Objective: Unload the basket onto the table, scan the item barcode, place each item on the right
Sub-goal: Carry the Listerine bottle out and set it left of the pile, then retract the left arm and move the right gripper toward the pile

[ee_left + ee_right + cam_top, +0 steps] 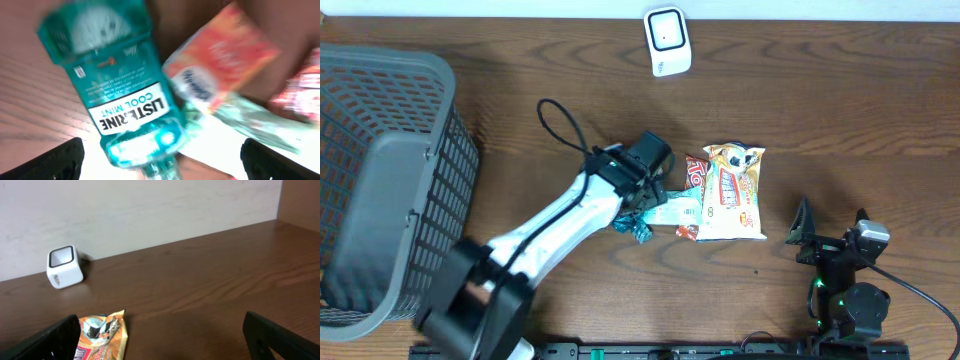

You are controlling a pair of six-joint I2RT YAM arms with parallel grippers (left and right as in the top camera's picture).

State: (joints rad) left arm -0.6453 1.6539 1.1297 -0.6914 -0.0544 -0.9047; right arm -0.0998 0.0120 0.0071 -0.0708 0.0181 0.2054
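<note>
White left arm [560,215], black end effector [162,162]

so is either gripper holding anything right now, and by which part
Nothing is held. The left gripper is open above the Listerine bottle, its fingers clear of it on both sides. The right gripper is open with nothing between its fingers.

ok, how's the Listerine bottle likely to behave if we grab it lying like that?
Listerine bottle looks like rigid plastic, so it probably won't crumple. Its smooth, glossy sides may be slippery. It seems full of teal liquid, so it is likely heavy for its size.
</note>
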